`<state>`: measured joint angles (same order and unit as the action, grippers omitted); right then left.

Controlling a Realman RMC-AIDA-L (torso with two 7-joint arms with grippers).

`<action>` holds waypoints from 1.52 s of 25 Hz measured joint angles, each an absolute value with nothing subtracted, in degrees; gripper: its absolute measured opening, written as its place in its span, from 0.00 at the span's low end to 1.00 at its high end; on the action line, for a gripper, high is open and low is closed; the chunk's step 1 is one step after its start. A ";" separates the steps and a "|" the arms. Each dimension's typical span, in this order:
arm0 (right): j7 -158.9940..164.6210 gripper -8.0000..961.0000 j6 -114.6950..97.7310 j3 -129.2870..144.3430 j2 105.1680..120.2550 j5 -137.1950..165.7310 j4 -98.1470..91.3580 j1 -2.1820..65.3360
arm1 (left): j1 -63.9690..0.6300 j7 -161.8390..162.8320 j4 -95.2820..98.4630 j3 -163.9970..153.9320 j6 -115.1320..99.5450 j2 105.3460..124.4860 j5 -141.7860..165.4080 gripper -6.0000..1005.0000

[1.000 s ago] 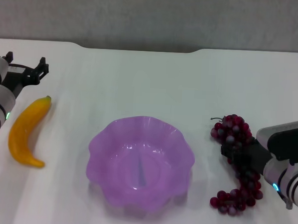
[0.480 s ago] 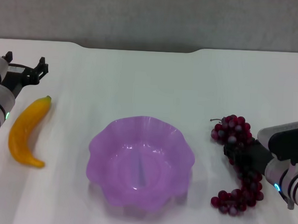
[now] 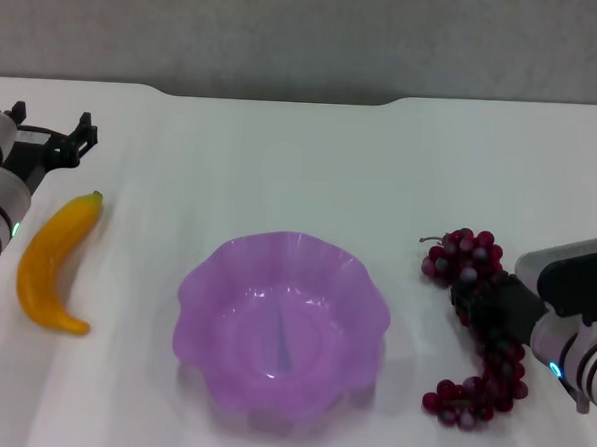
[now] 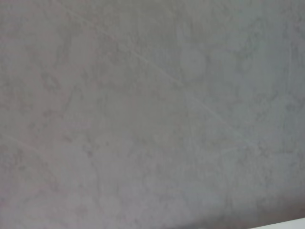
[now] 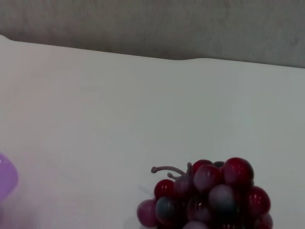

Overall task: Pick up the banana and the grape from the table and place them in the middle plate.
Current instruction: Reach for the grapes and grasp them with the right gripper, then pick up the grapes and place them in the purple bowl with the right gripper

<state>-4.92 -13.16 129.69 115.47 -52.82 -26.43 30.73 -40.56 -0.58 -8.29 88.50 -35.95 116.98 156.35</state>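
Surface (image 3: 302, 164) white. Middle plate (image 3: 281, 323) empty, centre near front edge. Banana (image 3: 56, 261) by left edge. Grape (image 3: 473, 328) toward right edge, right gripper (image 3: 489, 312) over bunch middle; closure cannot tell. Left gripper (image 3: 50, 142) spread wide, beyond banana. Best grip: bunch middle, firm, lift straight.

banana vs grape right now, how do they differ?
The banana is one smooth yellow curve; the grape is a dark red knobbly bunch with a thin stem. The banana lies left of the middle plate, untouched, the left gripper beyond it; the right gripper is on the grape's middle. Both rest on the table.
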 joint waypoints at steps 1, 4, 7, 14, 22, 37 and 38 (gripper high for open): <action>-4.92 0.69 -13.16 129.67 115.45 -52.81 -26.40 30.83 | -40.56 -0.58 -8.29 88.50 -35.94 116.98 156.35 0.87; -4.92 0.67 -13.16 129.61 115.41 -52.81 -26.35 31.02 | -40.67 -0.66 -8.27 88.50 -35.94 116.99 156.35 0.87; -4.95 0.64 -13.38 129.54 115.40 -52.81 -26.35 31.03 | -40.69 -0.70 -8.49 88.50 -35.94 117.04 156.35 0.88; -4.95 0.57 -14.10 129.47 115.39 -52.94 -26.32 31.03 | -40.67 -0.55 -8.61 88.50 -35.94 117.00 156.35 0.88; -4.93 0.51 -14.42 129.63 115.41 -52.96 -26.28 31.02 | -40.62 -0.48 -8.62 88.50 -35.94 117.04 156.35 0.88; -4.93 0.46 -16.90 129.81 115.58 -52.84 -26.28 30.46 | -40.51 -0.76 -8.52 88.50 -35.94 117.07 156.35 0.88; -4.93 0.45 -17.03 129.82 115.57 -52.84 -26.28 30.45 | -40.49 -0.77 -8.52 88.50 -35.95 117.07 156.35 0.88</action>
<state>-4.93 -17.03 129.82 115.57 -52.84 -26.28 30.45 -40.49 -0.77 -8.52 88.50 -35.95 117.07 156.35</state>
